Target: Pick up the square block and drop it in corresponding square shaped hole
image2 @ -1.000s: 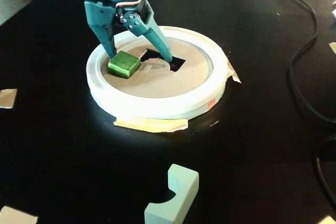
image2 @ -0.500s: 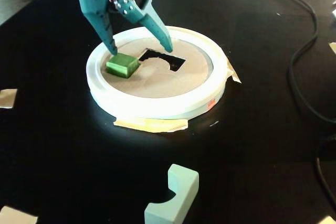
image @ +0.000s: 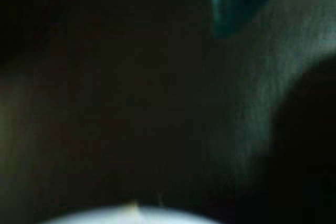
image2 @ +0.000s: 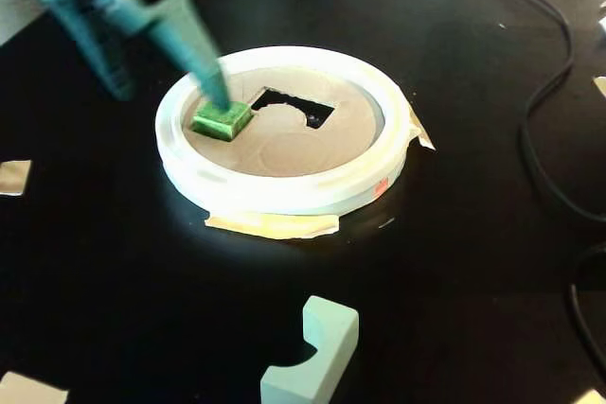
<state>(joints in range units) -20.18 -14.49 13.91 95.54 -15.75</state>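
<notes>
In the fixed view the green square block (image2: pixel 222 120) lies flat on the brown lid (image2: pixel 284 150) inside the white ring (image2: pixel 284 191), just left of the dark notched hole (image2: pixel 284 101). My teal gripper (image2: pixel 170 94) comes in from the upper left and is open. Its right finger (image2: pixel 204 63) is above the block's far top edge, and its left finger (image2: pixel 99 54) is blurred and hangs outside the ring. The wrist view is almost black. It shows only a teal finger part (image: pixel 218 9) and a pale arc (image: pixel 131 216) at the bottom edge, and no block.
A pale green notched block (image2: pixel 312 352) lies on the black table in front of the ring. Yellowish tape (image2: pixel 275 225) sticks out under the ring. Black cables (image2: pixel 544 92) run along the right side. Tan pieces lie at the left edge (image2: pixel 13 177).
</notes>
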